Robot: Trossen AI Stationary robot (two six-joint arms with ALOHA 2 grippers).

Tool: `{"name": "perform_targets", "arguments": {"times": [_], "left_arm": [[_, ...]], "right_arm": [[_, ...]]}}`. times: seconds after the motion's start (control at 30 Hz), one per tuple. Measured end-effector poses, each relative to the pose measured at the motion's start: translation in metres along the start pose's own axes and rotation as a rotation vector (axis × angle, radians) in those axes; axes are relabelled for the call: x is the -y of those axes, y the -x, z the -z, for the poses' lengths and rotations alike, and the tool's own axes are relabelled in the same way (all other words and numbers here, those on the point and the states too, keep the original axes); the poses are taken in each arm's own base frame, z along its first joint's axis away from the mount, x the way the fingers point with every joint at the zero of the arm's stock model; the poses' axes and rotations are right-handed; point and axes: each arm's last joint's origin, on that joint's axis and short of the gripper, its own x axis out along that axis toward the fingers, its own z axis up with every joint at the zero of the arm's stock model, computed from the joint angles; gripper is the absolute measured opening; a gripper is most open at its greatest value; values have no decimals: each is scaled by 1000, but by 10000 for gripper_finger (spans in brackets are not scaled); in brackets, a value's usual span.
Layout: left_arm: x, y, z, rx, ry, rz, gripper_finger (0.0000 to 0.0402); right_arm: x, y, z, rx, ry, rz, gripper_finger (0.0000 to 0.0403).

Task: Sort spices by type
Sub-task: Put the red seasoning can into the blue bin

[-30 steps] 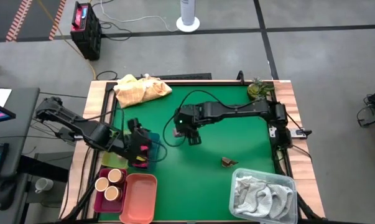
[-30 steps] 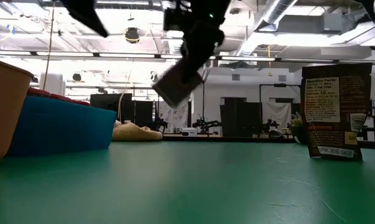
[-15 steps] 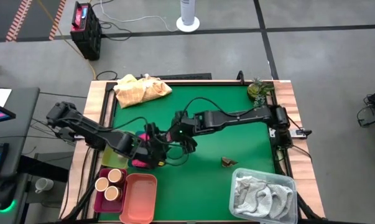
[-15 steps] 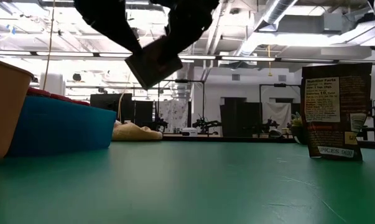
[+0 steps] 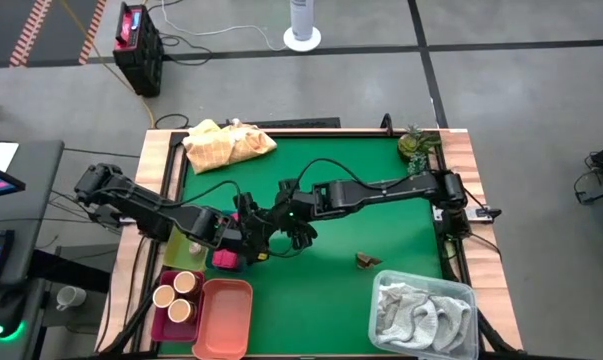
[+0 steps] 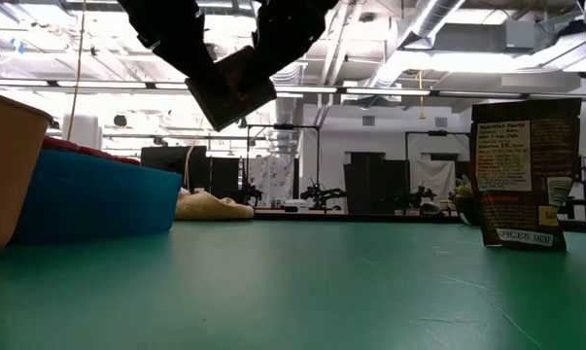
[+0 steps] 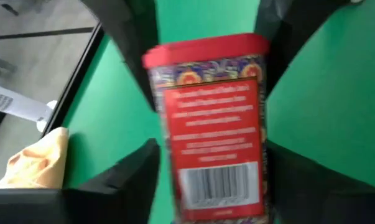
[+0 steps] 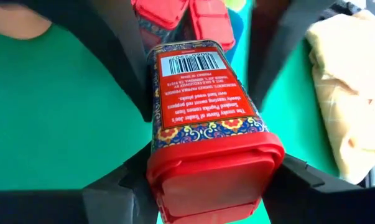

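From above, the two arms meet over the left-centre of the green bench (image 5: 381, 290). The left end effector (image 5: 253, 232) and the right end effector (image 5: 284, 222) face each other with a red-capped spice tin between them, mostly hidden here. Pink-red packets (image 5: 224, 260) lie just beside the left arm. Three tan-lidded jars (image 5: 173, 294) stand in a maroon bin, with a salmon-pink bin (image 5: 221, 315) alongside. A small brown piece (image 5: 366, 261) lies alone near the grey-white towel (image 5: 421, 312). A yellow cloth (image 5: 226, 144) sits at the far edge.

At bench height, the spice tin (image 6: 232, 86) hangs tilted, well above the surface, dark arm parts around it. A brown spice pouch (image 6: 526, 175) stands upright at the right.

The left wrist camera shows its own fingers (image 7: 122, 180) closing on the tin's barcode end, with the other arm's fingers at the red cap.

The right wrist camera shows its fingers (image 8: 115, 186) grasping the capped end of the tin (image 8: 206, 118); red packets (image 8: 184, 15) lie beyond.
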Motion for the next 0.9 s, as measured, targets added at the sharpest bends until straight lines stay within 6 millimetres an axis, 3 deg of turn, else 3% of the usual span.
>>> {"name": "perform_targets", "arguments": {"times": [0.13,0.43,0.63,0.9], "left_arm": [[0,0,-2,10,-16,2,181],[1,0,-3,25,-57,5,181],[0,0,-2,19,-64,-23,181],[-6,17,8,-12,-73,-62,181]], "right_arm": [[1,6,-1,8,2,18,240],[4,18,-3,-1,5,-8,285],[14,59,-5,-50,-10,-2,319],[36,95,21,-115,-119,95,321]]}}
